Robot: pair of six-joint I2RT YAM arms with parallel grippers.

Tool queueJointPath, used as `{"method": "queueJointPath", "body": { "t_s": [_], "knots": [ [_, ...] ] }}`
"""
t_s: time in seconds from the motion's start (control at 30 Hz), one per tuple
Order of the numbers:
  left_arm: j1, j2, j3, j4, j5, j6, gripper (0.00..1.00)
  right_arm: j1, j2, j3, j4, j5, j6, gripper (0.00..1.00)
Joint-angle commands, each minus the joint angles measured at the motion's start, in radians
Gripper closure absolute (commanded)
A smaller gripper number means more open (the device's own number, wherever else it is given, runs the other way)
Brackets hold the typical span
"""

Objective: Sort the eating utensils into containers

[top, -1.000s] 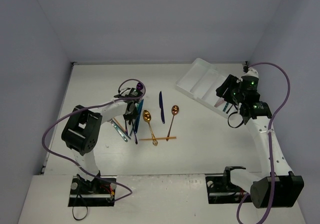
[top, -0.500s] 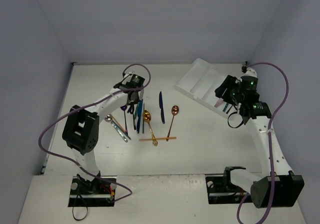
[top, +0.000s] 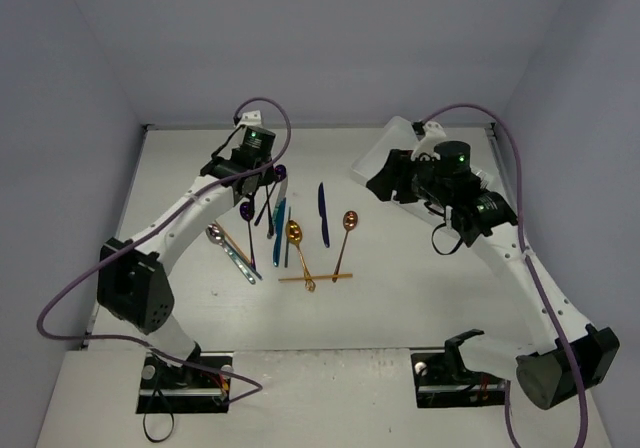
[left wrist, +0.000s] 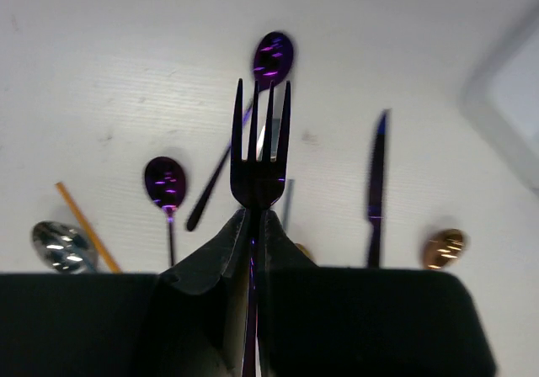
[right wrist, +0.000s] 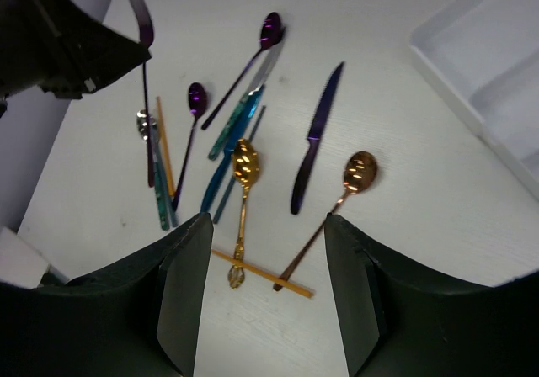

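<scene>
A purple fork (left wrist: pixel 259 154) is being clamped by its handle in the closed left gripper (left wrist: pixel 255 217), above the loose utensils (right wrist: pixel 244 162). It is best carried to the right gripper, to be handed over. The right gripper (right wrist: pixel 268 259) is being held part open, empty.

Illumination: even, diffuse, overhead; white matte tabletop (top: pixel 400 268) bright, shadows short and faint. Top view: sharp throughout, plain walls (top: pixel 300 48) tinted lavender. Left wrist view: slim purple metal fork (left wrist: pixel 259 162) crisp but dark; long purple spoon (left wrist: pixel 274 60) behind it soft; black fingers (left wrist: pixel 210 255) of left gripper (left wrist: pixel 255 221) underexposed, blurred. Right wrist view: white plastic cutlery tray (right wrist: pixel 505 57) nearly washed out; gold teaspoon (right wrist: pixel 245 165) bearing specular glints.
</scene>
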Motion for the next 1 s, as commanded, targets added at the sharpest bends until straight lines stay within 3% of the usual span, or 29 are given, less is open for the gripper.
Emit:
{"method": "queueJointPath", "body": {
  "t_s": [0.0,0.23,0.67,0.87,0.97],
  "knots": [
    [-0.023,-0.156,0.048,0.123,0.162,-0.112,1.00,0.118,0.048,0.079,0.108,-0.011,-0.003,0.47],
    [-0.079,-0.230,0.045,0.191,0.255,-0.217,1.00,0.246,0.150,0.168,0.136,0.052,0.001,0.47],
    [-0.114,-0.273,0.052,0.217,0.278,-0.270,1.00,0.385,0.282,0.265,0.165,0.134,-0.003,0.48],
    [-0.124,-0.295,0.035,0.221,0.278,-0.275,1.00,0.411,0.306,0.273,0.182,0.163,0.000,0.53],
    [-0.128,-0.301,0.029,0.221,0.278,-0.273,1.00,0.417,0.308,0.273,0.187,0.186,0.001,0.62]
  ]
}}
